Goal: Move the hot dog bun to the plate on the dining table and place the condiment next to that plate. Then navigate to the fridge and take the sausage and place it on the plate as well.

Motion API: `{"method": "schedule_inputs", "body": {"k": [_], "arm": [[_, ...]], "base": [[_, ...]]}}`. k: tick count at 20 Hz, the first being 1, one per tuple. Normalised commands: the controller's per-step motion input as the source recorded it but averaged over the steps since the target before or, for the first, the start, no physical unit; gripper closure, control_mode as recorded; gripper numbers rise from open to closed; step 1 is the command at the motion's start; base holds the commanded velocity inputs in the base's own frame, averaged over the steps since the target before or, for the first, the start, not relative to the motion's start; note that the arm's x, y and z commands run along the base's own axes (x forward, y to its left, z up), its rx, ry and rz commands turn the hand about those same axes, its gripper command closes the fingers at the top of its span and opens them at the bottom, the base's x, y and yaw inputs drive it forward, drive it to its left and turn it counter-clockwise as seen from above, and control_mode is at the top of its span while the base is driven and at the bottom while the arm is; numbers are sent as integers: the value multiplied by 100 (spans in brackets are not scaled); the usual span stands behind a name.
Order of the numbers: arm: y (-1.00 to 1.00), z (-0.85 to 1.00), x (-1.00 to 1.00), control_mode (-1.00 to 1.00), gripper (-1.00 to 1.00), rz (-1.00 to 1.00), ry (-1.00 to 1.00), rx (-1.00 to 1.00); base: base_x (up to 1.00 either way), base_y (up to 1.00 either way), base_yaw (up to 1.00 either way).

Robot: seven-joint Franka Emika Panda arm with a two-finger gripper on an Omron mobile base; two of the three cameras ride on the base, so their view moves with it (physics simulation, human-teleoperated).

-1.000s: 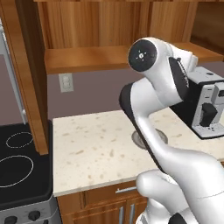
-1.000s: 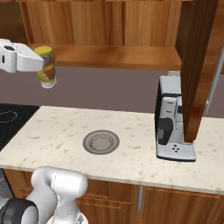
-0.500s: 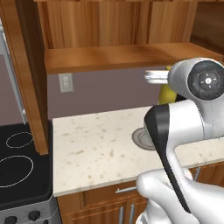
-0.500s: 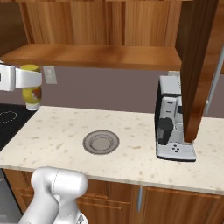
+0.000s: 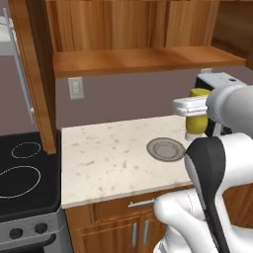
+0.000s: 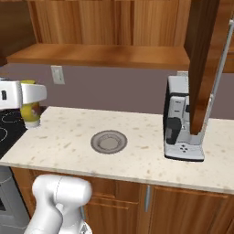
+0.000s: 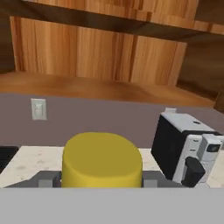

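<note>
Above counter (image 6: pixel 137 151), gripper (image 6: pixel 31 106) held yellow condiment bottle (image 6: pixel 31 114) clear of surface, jaws clamped on it. Round drain plate (image 6: pixel 109 141) lay mid-counter; coffee machine (image 6: pixel 180 121) stood at right.

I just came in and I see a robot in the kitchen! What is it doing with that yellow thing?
The robot arm is carrying a yellow condiment bottle in its gripper, holding it up in the air above the speckled counter. The gripper is closed around the bottle near its top. On the counter below sit a small round grey dish and a coffee machine, and a stove is off to one side. The bottle has not been set down anywhere yet.
</note>
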Motion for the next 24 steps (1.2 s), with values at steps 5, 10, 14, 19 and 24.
{"method": "schedule_inputs", "body": {"k": [5,10,14,19,24], "arm": [[0,0,0,100,100,0,0,0],[0,0,0,100,100,0,0,0],[0,0,0,100,100,0,0,0],[0,0,0,100,100,0,0,0],[0,0,0,100,100,0,0,0]], "base": [[-100,1,12],[-82,25,59],[-14,31,87],[-5,53,84],[-1,68,81]]}}
